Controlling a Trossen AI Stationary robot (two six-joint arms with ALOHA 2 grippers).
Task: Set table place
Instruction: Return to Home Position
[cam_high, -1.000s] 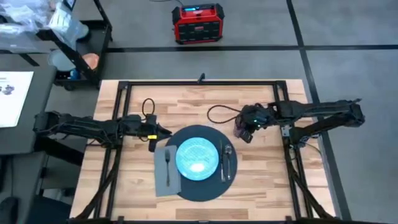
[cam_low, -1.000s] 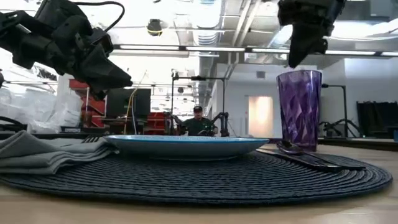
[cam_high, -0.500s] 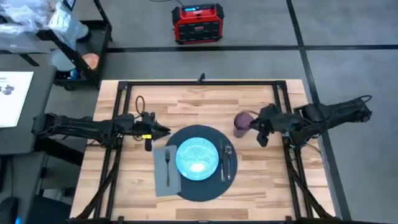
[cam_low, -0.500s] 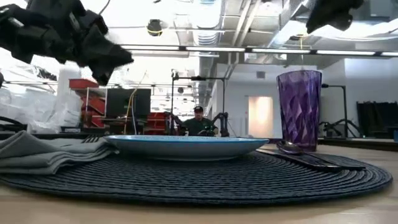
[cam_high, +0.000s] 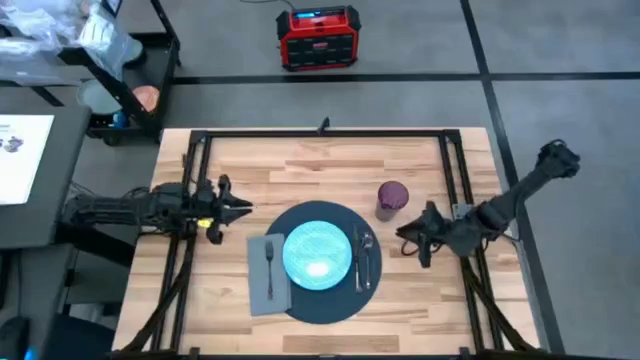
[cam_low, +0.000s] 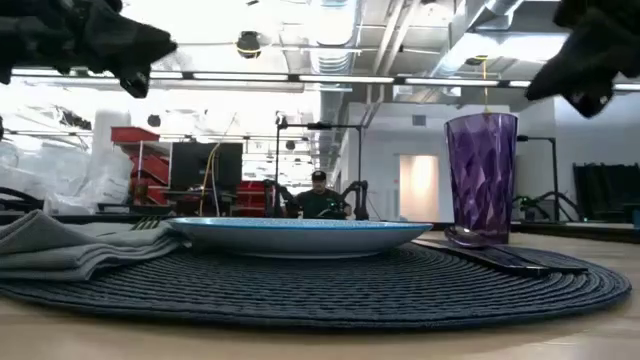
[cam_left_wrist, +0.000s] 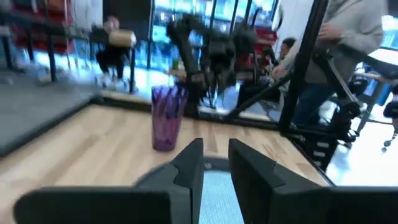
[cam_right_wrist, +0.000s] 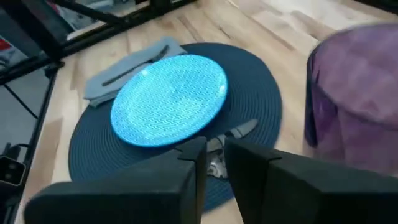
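The place (cam_high: 320, 308), a round dark woven mat, lies at the front-middle of the table (cam_high: 300, 165) and looks fully dressed: light blue plate (cam_high: 317, 253) centred on it, grey napkin (cam_high: 258, 292) overlapping its left edge with a fork (cam_high: 270, 262) on top, cutlery (cam_high: 363, 258) on the mat just right of the plate. The purple cup (cam_high: 392, 197) stands upright on bare wood just beyond the mat's far right edge, not touching it. Left gripper (cam_high: 240, 207) hangs over the table's left part, near the napkin's far corner but apart from it. Right gripper (cam_high: 408, 240) hangs just beside the mat's right edge, near the cup and on its front side. Wrist views show each pair of fingers barely parted, a narrow slit between them, nothing pinched. Judgement: the setting is done and only parking the arms is left. The main hazard sits on the right side, where a low or wide swing of that arm could clip the tall cup, tipping it onto the mat or knocking the cutlery askew. On the left, a dip of the gripper might snag the napkin's raised fold and drag fork and cloth off line. Lifting clear before folding back seems the safer order
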